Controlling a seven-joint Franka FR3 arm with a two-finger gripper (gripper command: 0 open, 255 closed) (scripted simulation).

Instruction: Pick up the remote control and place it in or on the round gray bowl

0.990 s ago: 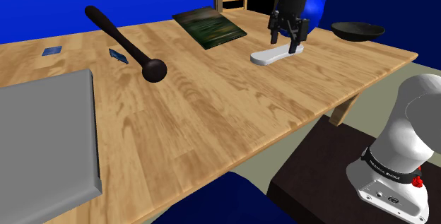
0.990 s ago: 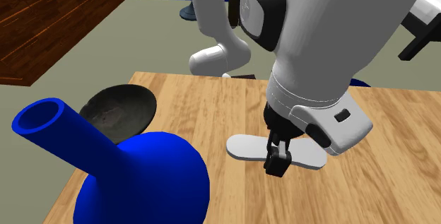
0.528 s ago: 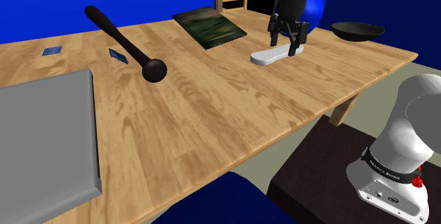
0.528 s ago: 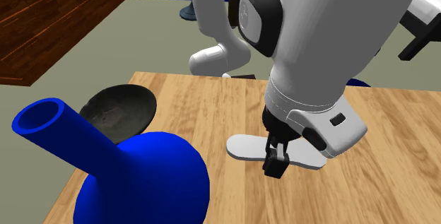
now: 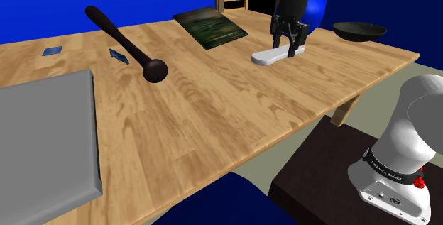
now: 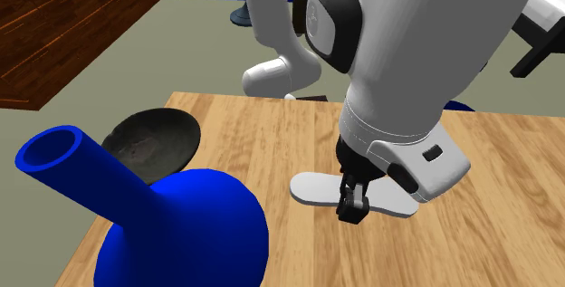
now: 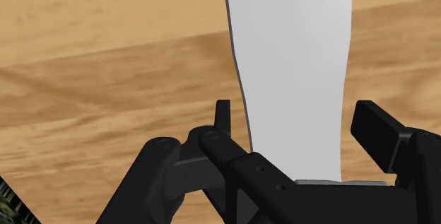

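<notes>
The gripper hangs over the white remote. Near the table corner, a dark bowl sits behind a blue vase.

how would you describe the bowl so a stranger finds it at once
Go to the far right corner of the wooden table in the shoulder view, past the white remote. The bowl sits there beside a blue vase: shallow, round and dark, the only dish around.

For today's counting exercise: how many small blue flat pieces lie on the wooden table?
2. One blue piece lies near the far edge at the shoulder view's left; the other beside the black club. Others may be hidden.
</notes>
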